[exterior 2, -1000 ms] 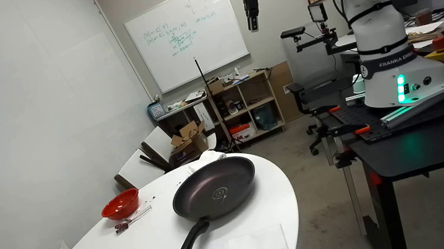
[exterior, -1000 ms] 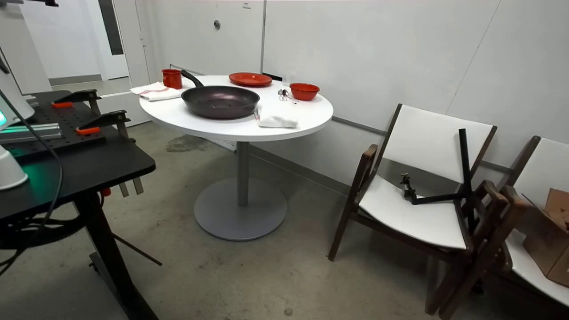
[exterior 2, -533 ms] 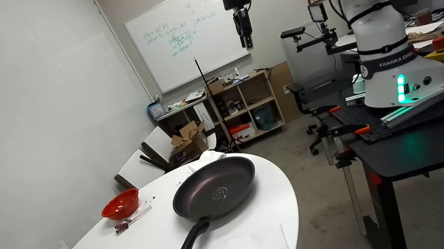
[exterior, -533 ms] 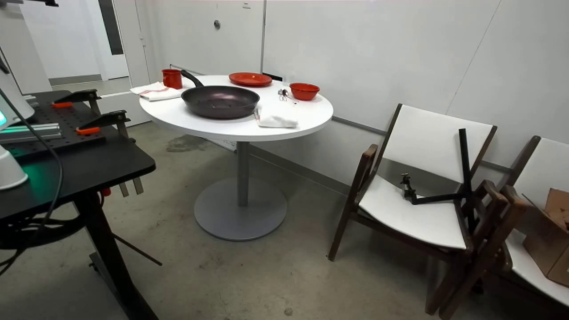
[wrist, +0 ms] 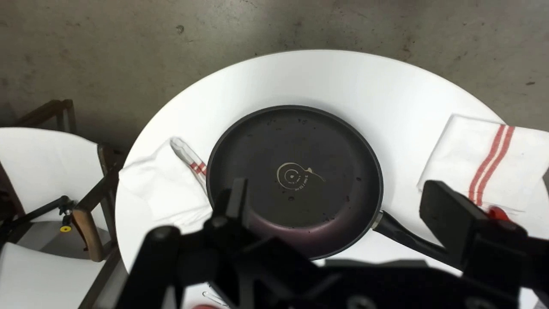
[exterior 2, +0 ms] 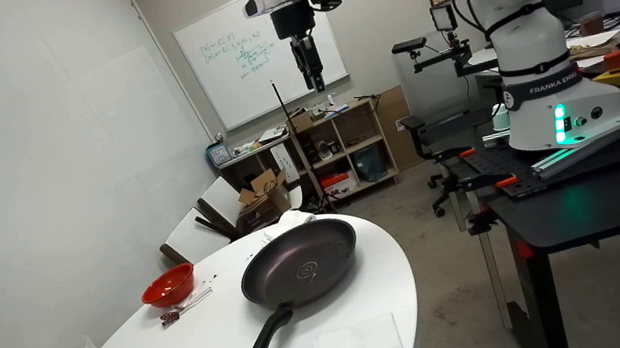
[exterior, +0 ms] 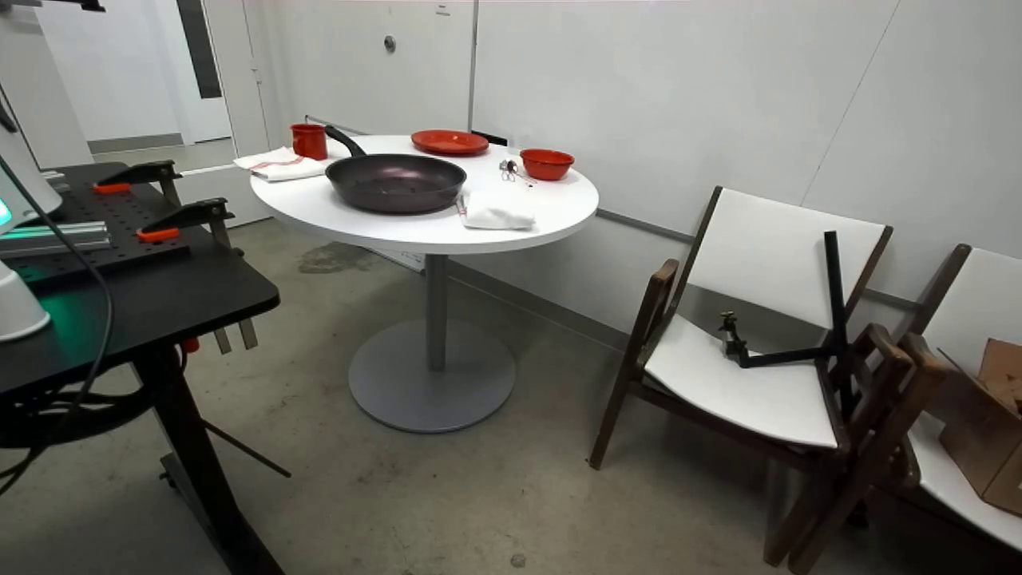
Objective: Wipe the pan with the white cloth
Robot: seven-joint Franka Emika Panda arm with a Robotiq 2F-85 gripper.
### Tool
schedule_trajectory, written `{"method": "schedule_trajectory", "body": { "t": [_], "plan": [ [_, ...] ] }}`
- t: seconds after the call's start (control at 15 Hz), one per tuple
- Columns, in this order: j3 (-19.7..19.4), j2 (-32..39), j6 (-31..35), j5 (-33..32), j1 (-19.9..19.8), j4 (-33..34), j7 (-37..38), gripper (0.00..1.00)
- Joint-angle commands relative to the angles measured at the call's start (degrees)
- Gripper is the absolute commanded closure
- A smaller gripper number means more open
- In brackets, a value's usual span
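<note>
The dark frying pan (exterior: 395,185) rests on the round white table (exterior: 551,220); it also shows in an exterior view (exterior 2: 297,263) and the wrist view (wrist: 296,150), with small dark specks inside. A crumpled white cloth (wrist: 161,184) lies against the pan's side opposite its handle, also visible in both exterior views (exterior: 499,212) (exterior 2: 293,218). A folded white cloth with red stripes (wrist: 454,154) lies on the handle side (exterior 2: 358,343). My gripper (exterior 2: 316,87) hangs in the air high above the table. In the wrist view its fingers (wrist: 334,189) are wide apart and empty.
A red mug (exterior: 310,142) stands by the pan handle. A red plate (exterior: 449,142), a red bowl (exterior: 547,165) and a small metal utensil (exterior 2: 185,309) lie on the table's far part. Wooden chairs (exterior: 742,383) stand beside the table. A black desk (exterior 2: 612,209) carries the robot base.
In an exterior view my gripper has moved left and down, and more of the wrist has come into view. The pan, cloths and dishes have not moved.
</note>
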Motion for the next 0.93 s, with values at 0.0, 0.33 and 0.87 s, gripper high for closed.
{"method": "schedule_trajectory", "body": {
  "t": [0.0, 0.33, 0.87],
  "plan": [
    [3.8, 8.6, 0.7, -6.4, -0.4, 5.6, 4.3, 0.0],
    [7.3, 16.6, 0.3, -14.8, 1.4, 9.7, 8.2, 0.0],
    [9.3, 28.3, 0.1, -12.8, 8.4, 17.1, 1.9, 0.0]
  ]
}}
